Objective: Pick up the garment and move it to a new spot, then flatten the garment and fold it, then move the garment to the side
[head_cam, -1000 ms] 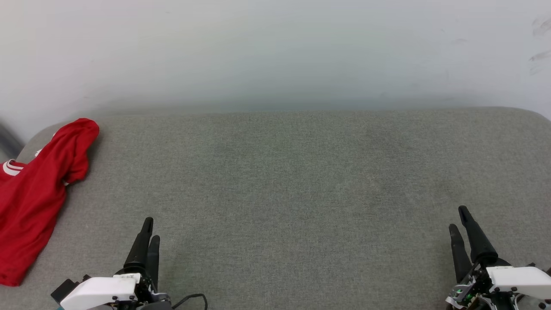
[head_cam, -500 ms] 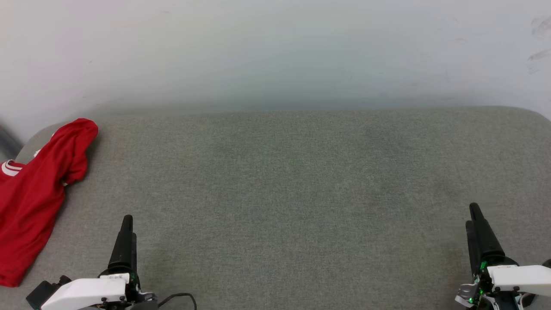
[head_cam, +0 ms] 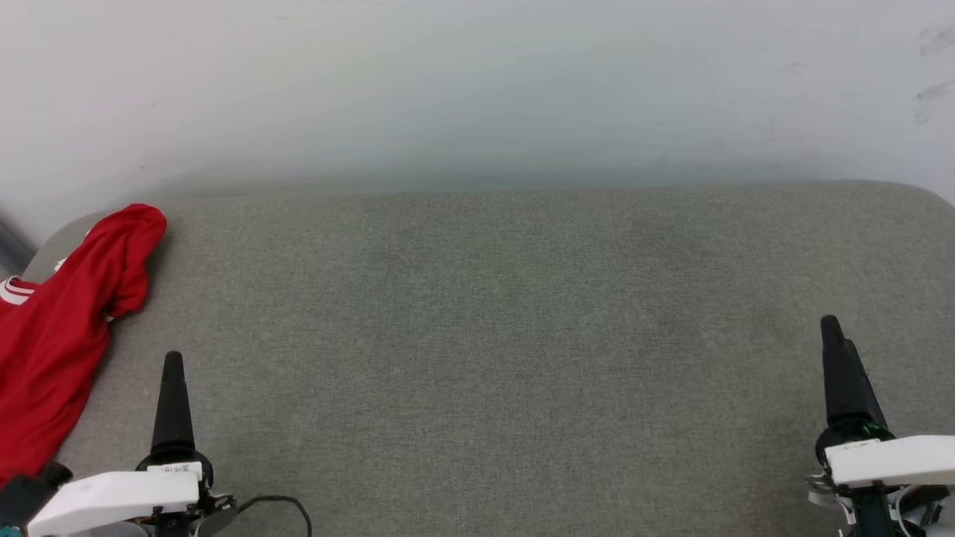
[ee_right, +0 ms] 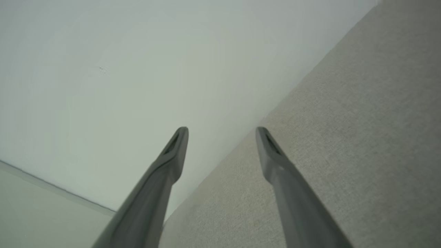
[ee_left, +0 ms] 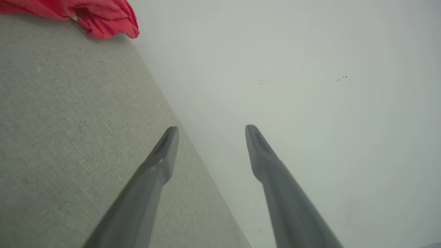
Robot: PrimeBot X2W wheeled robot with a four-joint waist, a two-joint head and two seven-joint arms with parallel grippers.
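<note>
A grey woven upholstered surface (head_cam: 477, 313) with rounded far corners runs up to a plain pale wall (head_cam: 477, 82), which carries a few dark scuff marks (head_cam: 932, 93) at its upper right. The garment (head_cam: 52, 328), a crumpled bright red shirt, lies at the far left end of the surface, near the left gripper (ee_left: 212, 128) and cut off by the head view's left edge. A bit of white-and-red striped trim (head_cam: 11, 291) shows on it. A small white label (head_cam: 175, 469) on the left gripper's base bears print too small to read. From the head, each gripper's 2 fingers line up as 1 dark spike. The wrist views show the left gripper and the right gripper (ee_right: 222, 129) each spread apart with nothing between the fingers. The fingertips do not touch the surface.
</note>
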